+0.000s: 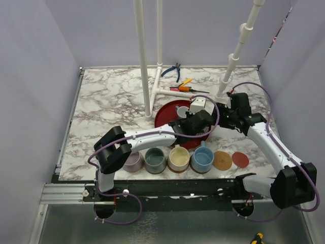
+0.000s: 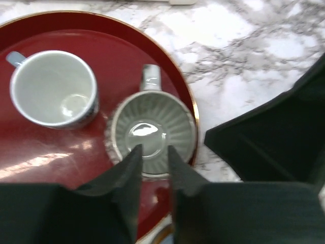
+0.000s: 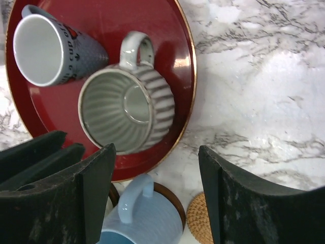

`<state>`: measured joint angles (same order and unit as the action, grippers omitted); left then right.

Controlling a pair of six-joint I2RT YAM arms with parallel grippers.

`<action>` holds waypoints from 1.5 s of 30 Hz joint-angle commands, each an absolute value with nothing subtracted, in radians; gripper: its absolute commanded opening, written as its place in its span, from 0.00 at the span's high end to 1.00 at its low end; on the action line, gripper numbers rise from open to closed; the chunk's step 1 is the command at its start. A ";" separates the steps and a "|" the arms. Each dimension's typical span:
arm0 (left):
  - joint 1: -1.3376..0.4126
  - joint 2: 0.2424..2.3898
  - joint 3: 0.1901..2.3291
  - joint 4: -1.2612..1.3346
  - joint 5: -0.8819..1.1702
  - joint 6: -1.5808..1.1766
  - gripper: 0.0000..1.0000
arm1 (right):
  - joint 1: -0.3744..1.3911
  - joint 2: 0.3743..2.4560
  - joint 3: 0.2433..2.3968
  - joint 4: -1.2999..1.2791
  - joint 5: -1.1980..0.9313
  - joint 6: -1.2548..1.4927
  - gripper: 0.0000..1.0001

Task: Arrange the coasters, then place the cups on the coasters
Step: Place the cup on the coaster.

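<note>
red tray [image 2: 117, 46]: left and bottom cut off by frame | ribbed mug [image 2: 152, 127]: near rim behind left gripper [image 2: 153, 150] fingers | light blue mug [image 3: 147, 218]: lower part cut by frame | woven coaster [image 3: 199, 223]: mostly out of frame | small grey mug [image 3: 51, 48]: lettering unreadable

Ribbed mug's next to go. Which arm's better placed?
Left, probably: the left fingers sit right over the ribbed mug's near rim, while the right fingers hover wide open, short of it.

Open marble along desk [image 1: 101, 101] left edge: I pass freely. White pipes [image 1: 143, 61] block far middle. Mug row [image 1: 179, 158] lines near edge.
</note>
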<state>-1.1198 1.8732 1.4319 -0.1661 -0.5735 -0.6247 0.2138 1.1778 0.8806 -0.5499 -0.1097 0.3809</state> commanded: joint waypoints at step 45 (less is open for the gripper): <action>-0.994 1.935 1.508 -0.246 -0.477 -0.509 0.90 | 0.454 1.306 1.082 -0.603 0.187 0.222 0.99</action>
<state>-0.9890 1.9358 1.4811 -0.2413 -0.4343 -0.5232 0.4435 1.3293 1.0359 -0.5797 0.1368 0.2077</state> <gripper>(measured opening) 0.237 0.023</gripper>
